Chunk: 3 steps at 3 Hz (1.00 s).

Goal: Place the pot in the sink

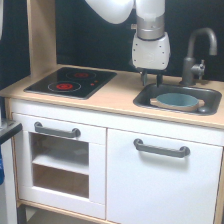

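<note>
The pot (177,101) sits in the sink (145,98), at 3 o'clock on the pale wooden surface (117,95); the end effector (150,79) hovers empty, fingers slightly apart.

Dark wall (90,30) behind. White toy kitchen unit (115,165), pale wood countertop (115,95), 2 grey handles, open shelf compartment (60,167) at exterior view's left, wooden upright post (41,35), grey faucet (197,52).

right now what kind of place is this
Most likely a toy play kitchen: a wooden counter with a black hob with red rings, a grey sink with a tap, and white cupboard doors below. The pot sits in the sink.
</note>
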Available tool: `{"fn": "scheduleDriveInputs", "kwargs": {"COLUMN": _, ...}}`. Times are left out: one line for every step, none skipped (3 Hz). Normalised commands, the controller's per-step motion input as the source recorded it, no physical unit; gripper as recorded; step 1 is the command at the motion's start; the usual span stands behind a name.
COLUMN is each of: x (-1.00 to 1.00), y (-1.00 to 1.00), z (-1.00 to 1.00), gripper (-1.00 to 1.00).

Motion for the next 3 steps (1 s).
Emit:
{"fn": "scheduleDriveInputs", "kwargs": {"x": -0.24, "y": -0.09, "z": 0.51, "gripper": 1.0}}
{"fn": "scheduleDriveInputs", "kwargs": {"x": -0.26, "y": -0.09, "z": 0.52, "gripper": 1.0}}
{"fn": "scheduleDriveInputs", "kwargs": {"x": -0.29, "y": -0.08, "z": 0.54, "gripper": 1.0}}
